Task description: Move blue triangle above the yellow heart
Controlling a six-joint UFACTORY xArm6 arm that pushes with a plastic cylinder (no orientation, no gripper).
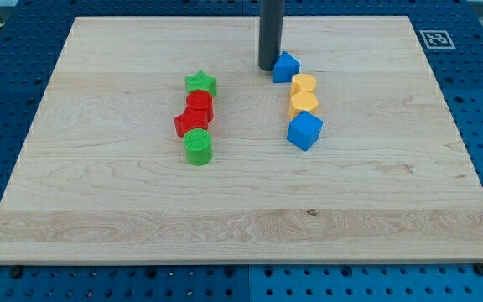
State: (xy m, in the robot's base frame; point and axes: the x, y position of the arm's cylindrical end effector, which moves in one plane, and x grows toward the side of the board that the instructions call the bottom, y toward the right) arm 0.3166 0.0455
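My tip [268,67] touches the blue triangle [286,66] at its 9 o'clock; there is no hand, nothing is held. The triangle sits at 11 o'clock of the yellow heart [303,85], touching it. Best nudge it slightly toward 3 o'clock, gently, without disturbing the heart.

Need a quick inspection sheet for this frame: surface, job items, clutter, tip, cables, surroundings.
Surface: pale wooden board, flat.
Job's things: blue triangle block sits just above the yellow heart block, about touching.
Clutter: yellow hexagon block, blue cube, green star block, two red blocks, green cylinder.
Grippers: none; my tip is against the triangle's left side.
Cables: nothing seen.
Surroundings: blue perforated table, a marker tag.
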